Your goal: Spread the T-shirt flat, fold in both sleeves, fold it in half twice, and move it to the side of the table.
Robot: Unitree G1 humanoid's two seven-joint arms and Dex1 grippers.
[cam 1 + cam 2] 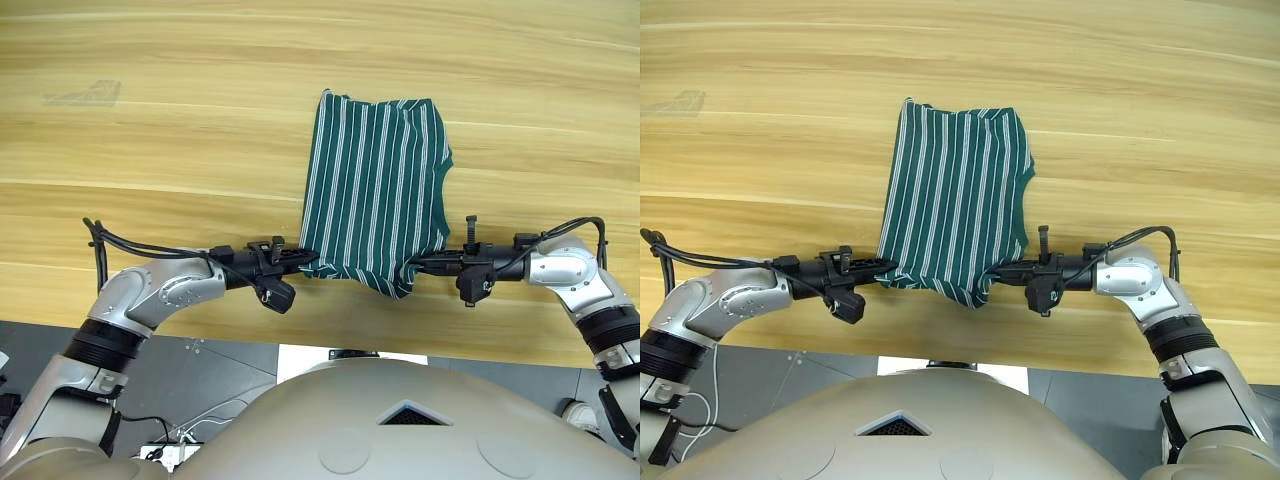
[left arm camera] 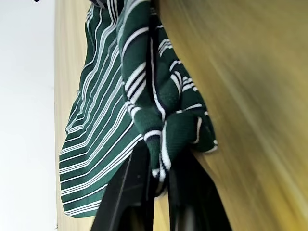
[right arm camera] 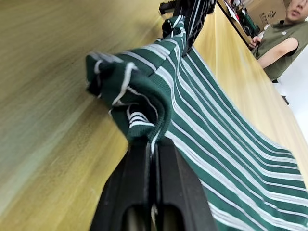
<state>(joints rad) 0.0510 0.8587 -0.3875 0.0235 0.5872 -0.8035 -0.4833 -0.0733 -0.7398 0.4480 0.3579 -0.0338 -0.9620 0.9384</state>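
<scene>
From my station I see the green, white-striped T-shirt (image 1: 375,190) lying on the pale wooden table (image 1: 150,130), near the middle of its front half, as a narrow, roughly rectangular shape with its stripes running away from the robot. Its far edge rests flat on the wood, and a small bulge of fabric sticks out on the robot's right side about halfway along. The near edge is bunched at both corners. My left gripper (image 1: 308,258) is clenched on the near left corner, and the left wrist camera shows its dark fingers (image 2: 130,192) pinching a wad of striped cloth between them. My right gripper (image 1: 412,265) is clamped on the near right corner, and there the right wrist camera shows the fingers (image 3: 134,183) pressed together with a fold of fabric caught at their tips. Both arms come in from the sides, low over the table's front edge, with the grippers pointing toward each other and the shirt's near hem sagging slightly between them.
</scene>
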